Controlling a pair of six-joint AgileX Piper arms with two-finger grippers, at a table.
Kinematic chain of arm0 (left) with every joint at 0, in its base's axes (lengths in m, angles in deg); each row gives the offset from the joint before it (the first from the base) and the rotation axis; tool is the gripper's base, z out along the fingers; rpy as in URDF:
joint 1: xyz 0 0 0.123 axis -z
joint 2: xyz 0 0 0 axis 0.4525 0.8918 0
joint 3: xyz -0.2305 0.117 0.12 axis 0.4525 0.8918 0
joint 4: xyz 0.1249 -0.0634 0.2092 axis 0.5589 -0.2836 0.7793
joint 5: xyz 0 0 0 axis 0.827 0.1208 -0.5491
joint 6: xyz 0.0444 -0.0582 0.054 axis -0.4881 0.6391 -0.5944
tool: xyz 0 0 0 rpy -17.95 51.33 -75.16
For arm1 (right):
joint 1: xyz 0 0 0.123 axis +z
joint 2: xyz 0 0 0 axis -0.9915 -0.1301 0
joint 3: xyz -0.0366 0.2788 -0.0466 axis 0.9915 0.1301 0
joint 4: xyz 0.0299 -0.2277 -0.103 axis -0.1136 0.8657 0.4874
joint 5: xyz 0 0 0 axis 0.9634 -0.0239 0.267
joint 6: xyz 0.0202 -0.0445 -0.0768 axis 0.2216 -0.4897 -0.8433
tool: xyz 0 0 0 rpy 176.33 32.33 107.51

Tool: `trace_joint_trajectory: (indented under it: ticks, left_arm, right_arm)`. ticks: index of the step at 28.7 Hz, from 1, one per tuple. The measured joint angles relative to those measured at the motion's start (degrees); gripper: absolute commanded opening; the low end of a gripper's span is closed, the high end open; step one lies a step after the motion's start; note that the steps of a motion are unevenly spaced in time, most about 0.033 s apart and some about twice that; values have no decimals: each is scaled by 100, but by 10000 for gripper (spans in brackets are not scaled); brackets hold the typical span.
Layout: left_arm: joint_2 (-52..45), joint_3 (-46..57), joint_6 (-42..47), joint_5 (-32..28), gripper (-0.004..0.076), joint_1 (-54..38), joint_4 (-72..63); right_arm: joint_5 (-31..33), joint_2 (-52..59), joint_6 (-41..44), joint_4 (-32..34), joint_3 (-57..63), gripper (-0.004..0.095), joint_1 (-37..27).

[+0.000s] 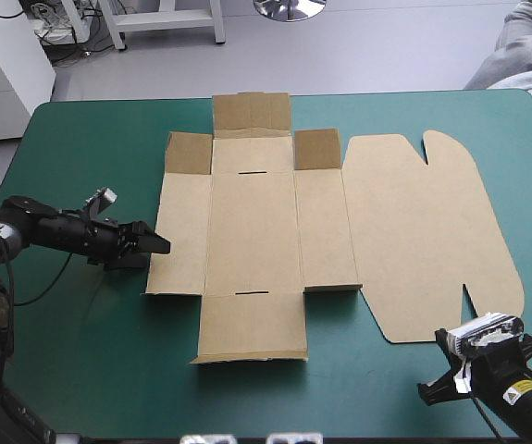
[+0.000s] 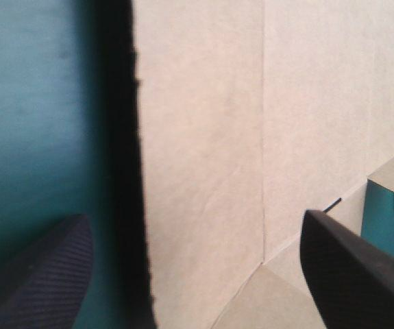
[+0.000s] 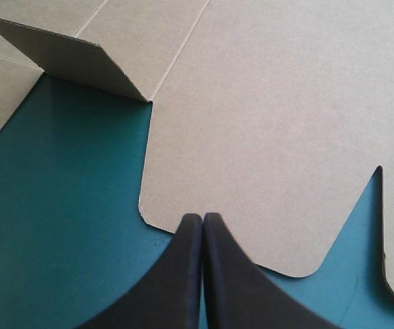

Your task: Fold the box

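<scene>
Nearest the robot, the right gripper (image 1: 443, 338) (image 3: 202, 218) has its black fingers pressed together into one point, holding nothing, their tip at the rounded near edge of the lid. To the left, the left gripper (image 1: 159, 244) (image 2: 193, 226) lies low on the teal-green cover (image 1: 80, 139) with its fingers spread, facing the left side panel's outer edge. The box (image 1: 252, 231) (image 2: 203, 137) (image 3: 286, 103) lies at mid-table, a brown sheet almost wholly flat. The flaps at its far end (image 1: 252, 111) tilt up, as does one at the near end of the right side panel.

The board looks light and stiff and should bend cleanly only along its scored creases. Lying flush, it gives little to pinch. The outer edge of a side panel seems the best hold.
</scene>
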Motion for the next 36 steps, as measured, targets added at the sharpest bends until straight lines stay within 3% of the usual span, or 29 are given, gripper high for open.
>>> trace_joint_trajectory:
  ticks: [12, 15, 17, 21, 22, 36]
  left_arm:
    - [469, -24, 0, 82, 589, 764, -812]
    - [649, -64, 0, 210, 545, 843, -1039]
    - [732, -71, 6, 257, 427, 854, -1142]
    - [789, -97, 28, 195, 21, 885, -1127]
    - [789, -120, 49, 190, -5, 896, -1092]
    - [944, -678, 0, 19, -10, 971, -834]
  right_arm:
    - [0, 0, 0, 0, 7, -19, 0]
    - [-5, 0, 0, 0, 7, -19, 0]
    - [-5, 0, 0, 0, 7, -19, 0]
    - [-11, 0, 0, 0, 7, -19, 0]
    - [-11, 0, 0, 0, 7, -19, 0]
    - [-15, 0, 0, 0, 7, -19, 0]
